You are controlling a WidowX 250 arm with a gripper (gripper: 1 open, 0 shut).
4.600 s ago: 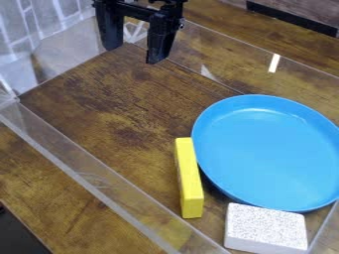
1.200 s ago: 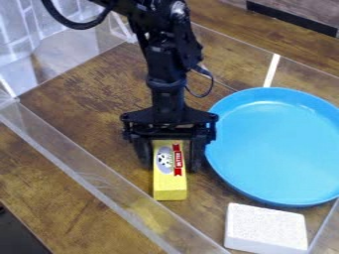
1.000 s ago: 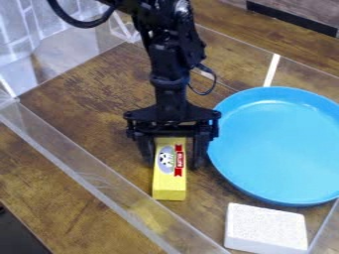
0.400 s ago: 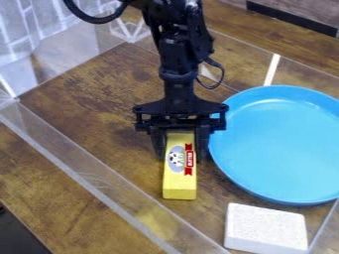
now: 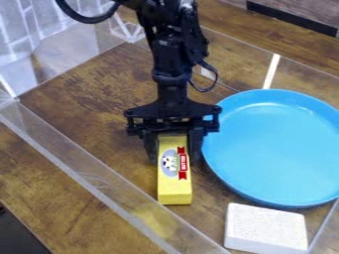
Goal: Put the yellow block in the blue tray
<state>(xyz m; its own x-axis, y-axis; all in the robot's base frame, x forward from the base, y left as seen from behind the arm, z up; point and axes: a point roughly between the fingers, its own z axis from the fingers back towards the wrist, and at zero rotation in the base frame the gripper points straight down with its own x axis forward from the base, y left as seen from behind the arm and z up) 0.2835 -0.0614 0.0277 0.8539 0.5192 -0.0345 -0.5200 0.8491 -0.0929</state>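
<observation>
One hand (image 5: 171, 142), clamped on yellow block (image 5: 173, 171), beside blue tray (image 5: 272, 149)

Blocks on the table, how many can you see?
2: the yellow block lies beside the blue tray, under the gripper; the white speckled block sits near the front edge.

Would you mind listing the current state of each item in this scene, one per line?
gripper: pointing down, shut on the yellow block
yellow block: flat on the table, label up, outside the tray
blue tray: upright, empty
white sponge: lying flat, untouched
</observation>
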